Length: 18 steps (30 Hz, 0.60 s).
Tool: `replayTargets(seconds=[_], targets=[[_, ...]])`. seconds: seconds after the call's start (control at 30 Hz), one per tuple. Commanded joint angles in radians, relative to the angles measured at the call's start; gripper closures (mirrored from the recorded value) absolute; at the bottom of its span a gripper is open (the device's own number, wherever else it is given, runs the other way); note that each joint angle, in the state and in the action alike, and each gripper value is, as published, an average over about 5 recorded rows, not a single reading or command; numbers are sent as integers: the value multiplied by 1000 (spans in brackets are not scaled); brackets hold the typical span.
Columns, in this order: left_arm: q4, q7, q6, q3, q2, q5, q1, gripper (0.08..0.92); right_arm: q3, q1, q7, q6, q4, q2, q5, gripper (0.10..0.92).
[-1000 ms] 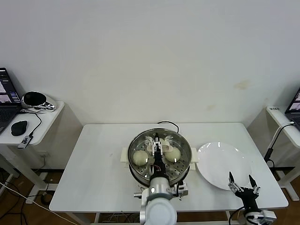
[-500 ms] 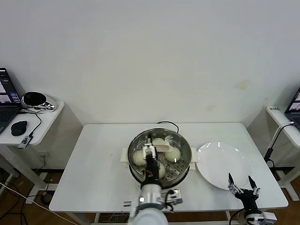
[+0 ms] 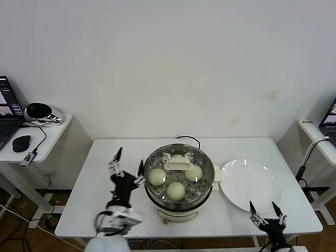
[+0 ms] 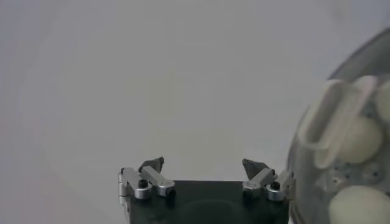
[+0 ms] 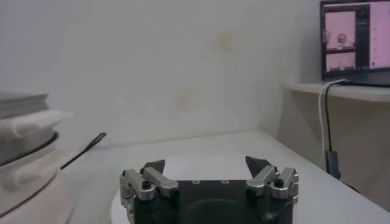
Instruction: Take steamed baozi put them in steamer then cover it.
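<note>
**Lid on, both grippers off to the sides**

On the white table (image 3: 105,210), the steamer (image 3: 179,202) sits near the middle with its cover (image 3: 178,166) closed over the top. Through the glass you can see the baozi (image 3: 176,190) resting on the perforated tray, four buns by the look of it. Left gripper (image 3: 126,168) hangs just beside the pot's left side, jaws spread and holding nothing; its wrist view catches the lid handle (image 4: 334,122) off at the edge. Right gripper (image 3: 266,217) is low at the table's front right, near the plate (image 3: 252,184), fingers also apart and empty. A black cord (image 3: 188,138) runs out behind the pot.
</note>
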Motion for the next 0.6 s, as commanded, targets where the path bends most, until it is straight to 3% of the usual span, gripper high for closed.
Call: replayTargets(seconds=[0.03,0.3,0.6], targets=[[85,-72,-365,-367,-41,-766,270,177,-111,-138,36,-25,153,-56,-19,203],[129,8,-305,-373,-47,-930,395,177,-125,-136,64,-34,166,-86,-56,203],[102,28,-274,-357,-79,-843,442,177,-123,-154,79,-66,199,-103,-94,203]])
